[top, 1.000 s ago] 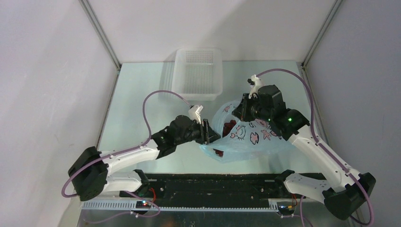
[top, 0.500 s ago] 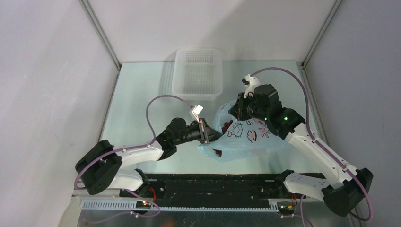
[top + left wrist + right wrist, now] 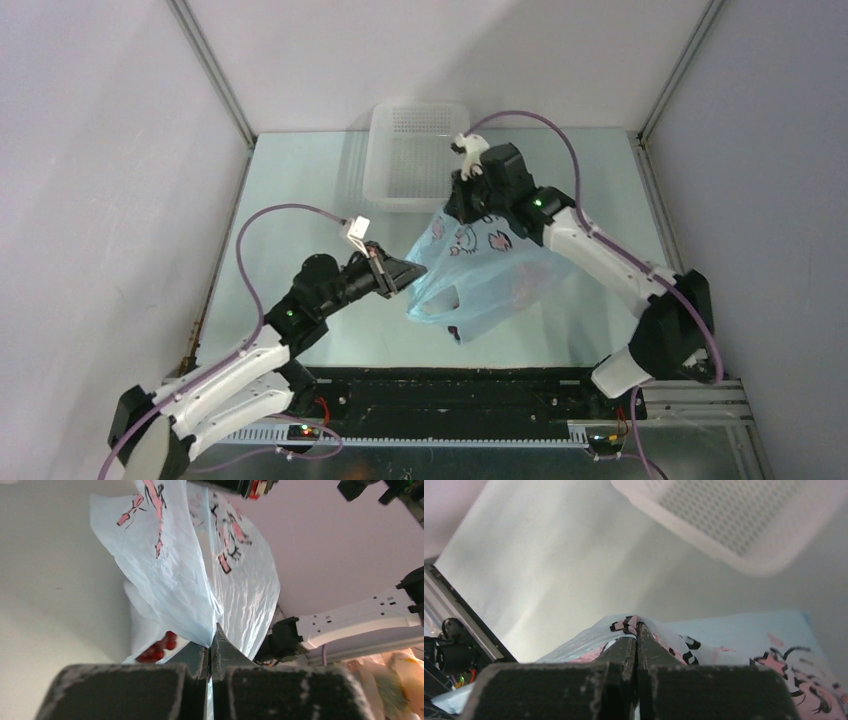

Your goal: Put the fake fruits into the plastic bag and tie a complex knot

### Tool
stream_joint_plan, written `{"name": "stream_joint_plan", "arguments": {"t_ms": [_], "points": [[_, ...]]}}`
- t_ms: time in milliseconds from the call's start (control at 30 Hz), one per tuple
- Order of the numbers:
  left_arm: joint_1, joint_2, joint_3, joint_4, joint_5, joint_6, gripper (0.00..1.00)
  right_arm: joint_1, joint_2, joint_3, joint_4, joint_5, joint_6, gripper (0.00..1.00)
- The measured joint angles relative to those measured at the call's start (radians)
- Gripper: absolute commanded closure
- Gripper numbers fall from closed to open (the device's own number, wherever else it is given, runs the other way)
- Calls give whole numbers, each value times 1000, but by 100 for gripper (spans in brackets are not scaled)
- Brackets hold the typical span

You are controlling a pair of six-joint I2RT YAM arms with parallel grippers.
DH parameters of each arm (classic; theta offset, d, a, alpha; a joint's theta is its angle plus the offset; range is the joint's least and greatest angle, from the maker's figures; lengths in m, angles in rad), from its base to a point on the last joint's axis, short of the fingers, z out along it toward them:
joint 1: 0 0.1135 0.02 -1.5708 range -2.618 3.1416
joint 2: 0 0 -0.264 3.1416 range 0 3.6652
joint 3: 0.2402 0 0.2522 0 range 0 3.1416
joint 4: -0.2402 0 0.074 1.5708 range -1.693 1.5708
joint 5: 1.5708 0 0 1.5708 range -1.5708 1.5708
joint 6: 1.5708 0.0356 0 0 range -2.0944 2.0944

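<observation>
The light-blue plastic bag point(image 3: 490, 285) with pink and black cartoon prints hangs stretched between both grippers above the table. My left gripper point(image 3: 408, 277) is shut on a pinch of its left edge point(image 3: 212, 636). My right gripper point(image 3: 460, 207) is shut on the printed top edge point(image 3: 637, 626), close to the basket. Dark-red grapes point(image 3: 159, 648) show low inside the bag, and a reddish fruit point(image 3: 520, 290) glows faintly through the film. The other fake fruits are hidden by the plastic. No knot is in view.
A white perforated basket point(image 3: 418, 150) stands at the back centre, just beyond the right gripper, and fills the upper right of the right wrist view point(image 3: 734, 520). White walls close in the table on three sides. The right arm point(image 3: 350, 625) crosses behind the bag.
The left gripper closed on the bag's edge and pulled back to the left. The right gripper carried the bag's top toward the basket, stretching the bag.
</observation>
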Motion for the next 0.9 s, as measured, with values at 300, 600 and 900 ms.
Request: {"name": "stream_joint_plan", "arguments": {"t_ms": [300,600,900], "points": [[160,-95,5,-232,-27,60,100,49,307,361,0,-78,-65,47],[305,-20,215,-534,111,263,100,46,207,349,-24,-100,-121,8],[352,-24,244,-620,214,449,100,237,-330,-43,29,-88,-203,9]]}}
